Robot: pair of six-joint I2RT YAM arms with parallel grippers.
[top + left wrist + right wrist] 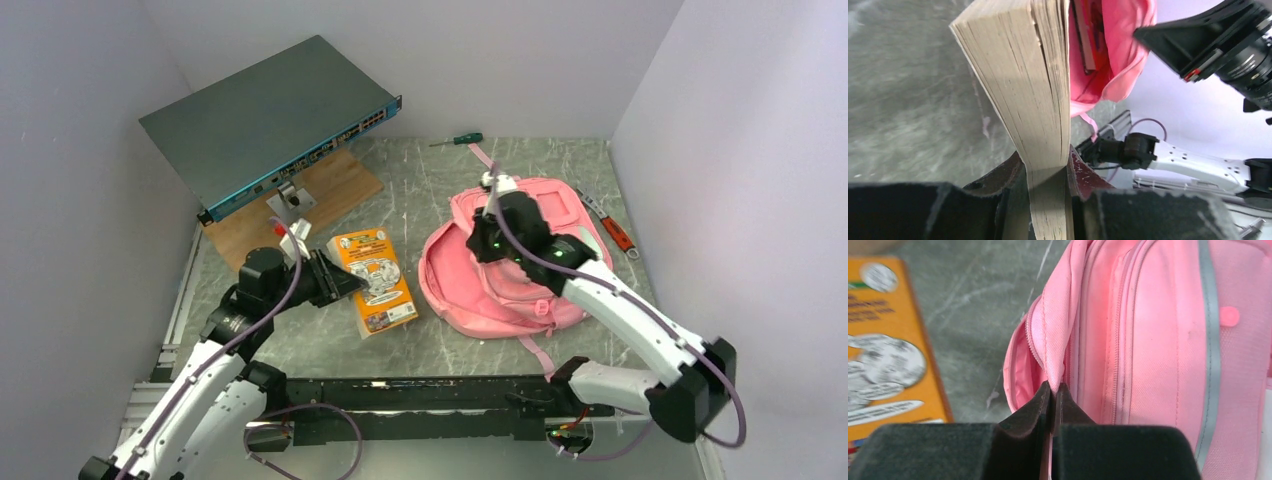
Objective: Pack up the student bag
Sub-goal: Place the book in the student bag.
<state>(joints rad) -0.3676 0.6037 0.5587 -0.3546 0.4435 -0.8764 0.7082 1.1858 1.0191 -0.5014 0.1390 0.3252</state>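
Observation:
The student bag (470, 292), pink and soft, lies on the right half of the table with its main zip gaping on the left side. My right gripper (490, 236) hangs over its upper left part. In the right wrist view this gripper (1053, 388) is shut on a fold of pink fabric at the edge of the bag's (1158, 340) opening. An orange book (377, 280) sits left of the bag. My left gripper (343, 284) is shut on the book's left edge, and its pale page block (1023, 90) is squeezed between the fingers (1048, 172).
A grey network switch (270, 120) leans on a small stand over a wooden board (335, 190) at the back left. A green-handled screwdriver (458, 140) lies at the back. A red-handled wrench (615, 232) lies right of the bag. White walls close three sides.

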